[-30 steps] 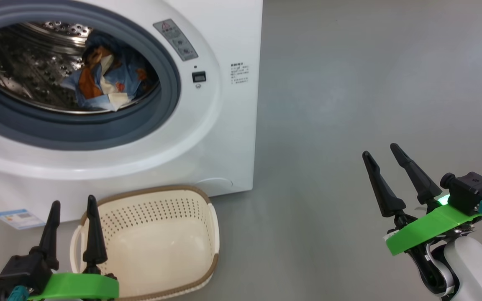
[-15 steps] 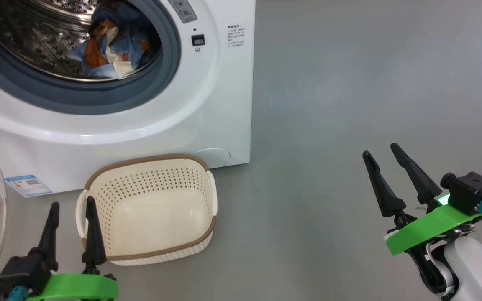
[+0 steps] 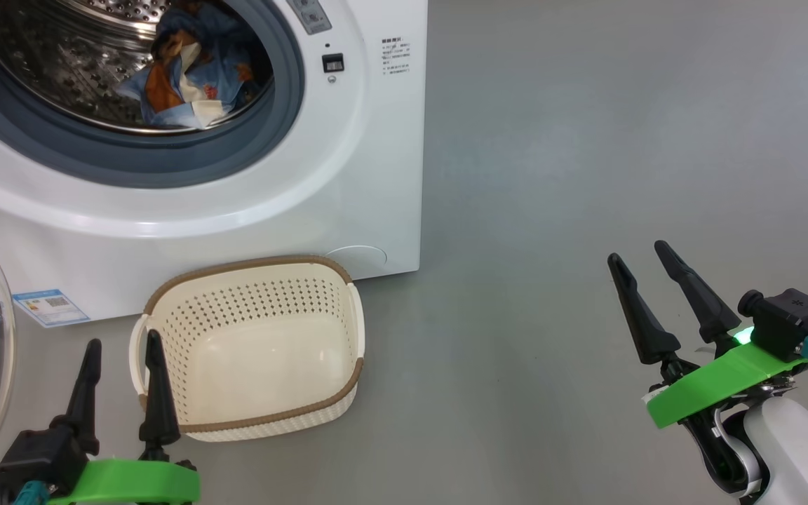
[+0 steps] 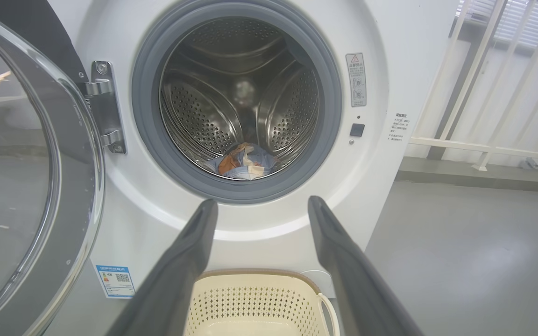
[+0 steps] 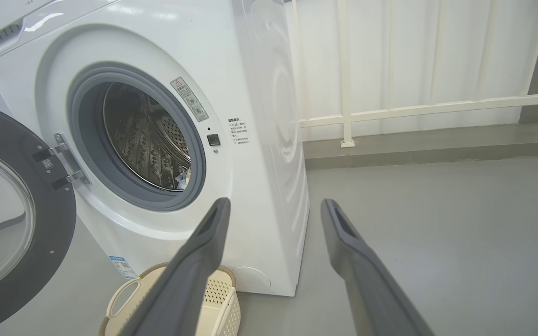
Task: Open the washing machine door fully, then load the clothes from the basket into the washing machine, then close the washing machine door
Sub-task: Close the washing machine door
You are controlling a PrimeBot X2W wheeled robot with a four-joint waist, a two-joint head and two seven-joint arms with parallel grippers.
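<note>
Now, quick notes. The washing machine (image 3: pixel 348 175) stands on a grey floor (image 3: pixel 586 140). The washing machine door (image 4: pixel 26 186) is swung wide open on a steel hinge (image 4: pixel 105 107) at the left of the opening in the left wrist view. Glass bowl & black rim both show, and the door is well clear of the opening.

The clothes (image 3: pixel 190 66) are blue fabric w/ orange-brown print plus a cream piece. They lie in a small heap low at the front of the steel drum (image 4: pixel 241 93), inside the grey-blue gasket (image 4: pixel 150 93).

The basket (image 3: pixel 250 301) sits upright on the floor just in front of the machine, below the opening, and it is empty. Its far rim is near the white front panel. A blue label (image 3: pixel 50 307) is stuck low on that panel, to the basket's left in the head view.

L hand (image 3: pixel 123 339): lower left of the head view, fingers spread wide, gripping nothing, pointing toward the machine. One finger overlaps the basket's near handle in that view; can't tell if they touch. In its wrist view the fingers frame the basket's far rim.

R hand (image 3: pixel 637 251): lower right of the head view, over bare floor, well apart from basket & machine. Fingers are spread, nothing btwn them.
</note>
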